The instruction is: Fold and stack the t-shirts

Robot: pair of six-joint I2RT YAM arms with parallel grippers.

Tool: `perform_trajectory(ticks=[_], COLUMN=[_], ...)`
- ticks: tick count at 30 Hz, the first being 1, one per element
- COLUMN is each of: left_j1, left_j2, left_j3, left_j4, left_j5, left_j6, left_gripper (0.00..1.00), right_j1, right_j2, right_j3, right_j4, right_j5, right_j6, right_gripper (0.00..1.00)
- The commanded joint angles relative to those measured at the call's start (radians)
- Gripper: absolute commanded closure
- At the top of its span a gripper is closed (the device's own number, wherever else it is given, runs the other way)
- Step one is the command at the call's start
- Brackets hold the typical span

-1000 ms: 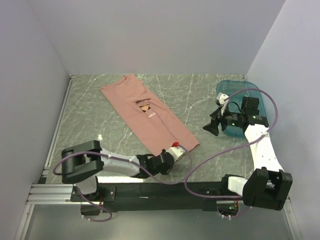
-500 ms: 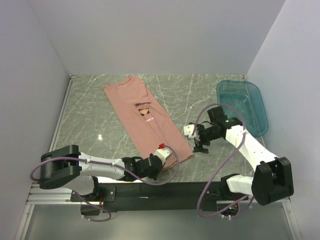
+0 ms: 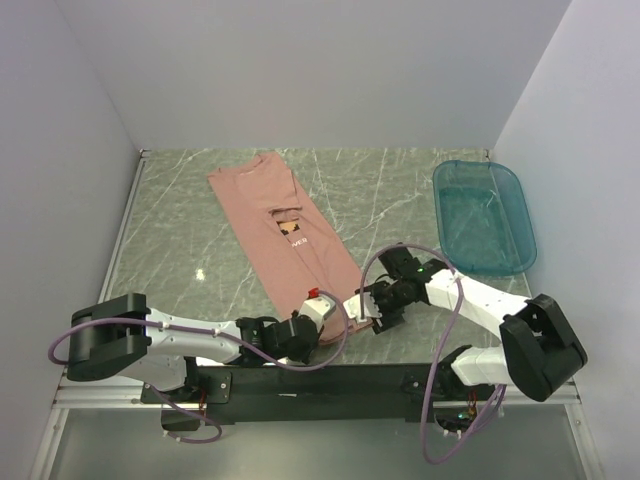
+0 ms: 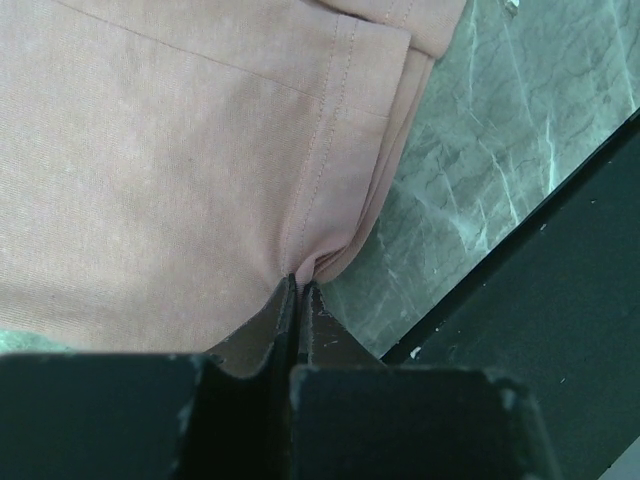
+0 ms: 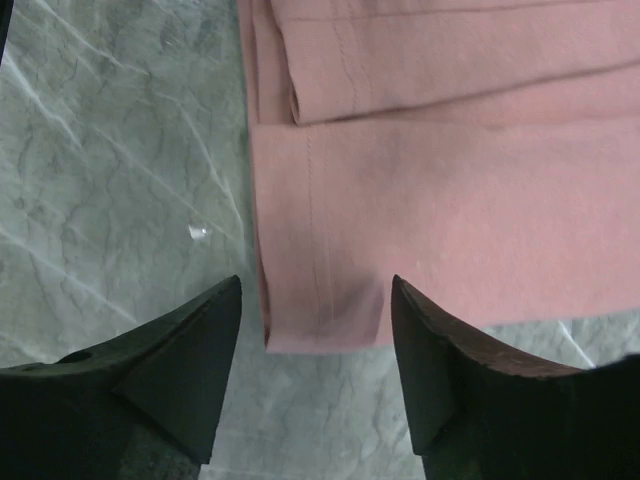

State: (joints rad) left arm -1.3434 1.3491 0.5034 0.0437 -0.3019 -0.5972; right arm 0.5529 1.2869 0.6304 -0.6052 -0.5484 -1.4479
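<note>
The t-shirt point(image 3: 290, 235), a long folded strip, ran from 11 o'clock to 6 o'clock on the table point(image 3: 400, 200). The left gripper point(image 4: 298, 290) pinched one hem corner tight; the right gripper point(image 5: 315, 285) straddled the other, jaws apart, empty. The next move looked to be closing it, then carrying the hem toward 11 o'clock.

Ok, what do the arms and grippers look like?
The left arm and right arm have white links, bulky black joints and looping purple cables. The right gripper has black pointed fingers; the left gripper is black, with a red part beside it.
</note>
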Motion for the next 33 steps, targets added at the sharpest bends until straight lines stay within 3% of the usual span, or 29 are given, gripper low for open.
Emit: perform_trajectory(ticks=[1,13,14,17,23,27,33], left_j1=[-0.014,-0.019,-0.020,-0.019,-0.019,-0.010,0.107], left_j2=[-0.011,-0.047,-0.050,-0.062,-0.105,-0.136,-0.162], left_j3=[-0.009,-0.039,-0.042,-0.043,-0.039,-0.014,0.006], left_j4=[0.010,0.041,0.042,0.044,0.039,0.028,0.053], left_j5=[0.009,-0.009,-0.011,-0.019,-0.048,-0.094,-0.074], left_j6=[-0.030,-0.042,-0.042,-0.046,-0.033,0.000,0.085], left_gripper=[1.00,1.00,1.00,1.00,1.00,1.00,1.00], right_j1=[0.038,0.096,0.097,0.097,0.096,0.091,0.038], right_j2=[0.022,0.063,0.061,0.052,0.023,0.031,0.083], right_j3=[-0.006,-0.026,-0.026,-0.025,0.049,0.136,0.293], right_j4=[0.068,0.099,0.099,0.096,0.027,-0.036,-0.035], right_j5=[0.054,0.120,0.120,0.111,0.038,-0.016,-0.076], right_j6=[0.027,0.046,0.044,0.050,0.099,0.152,0.231], right_gripper=[0.34,0.65,0.78,0.92,1.00,1.00,1.00])
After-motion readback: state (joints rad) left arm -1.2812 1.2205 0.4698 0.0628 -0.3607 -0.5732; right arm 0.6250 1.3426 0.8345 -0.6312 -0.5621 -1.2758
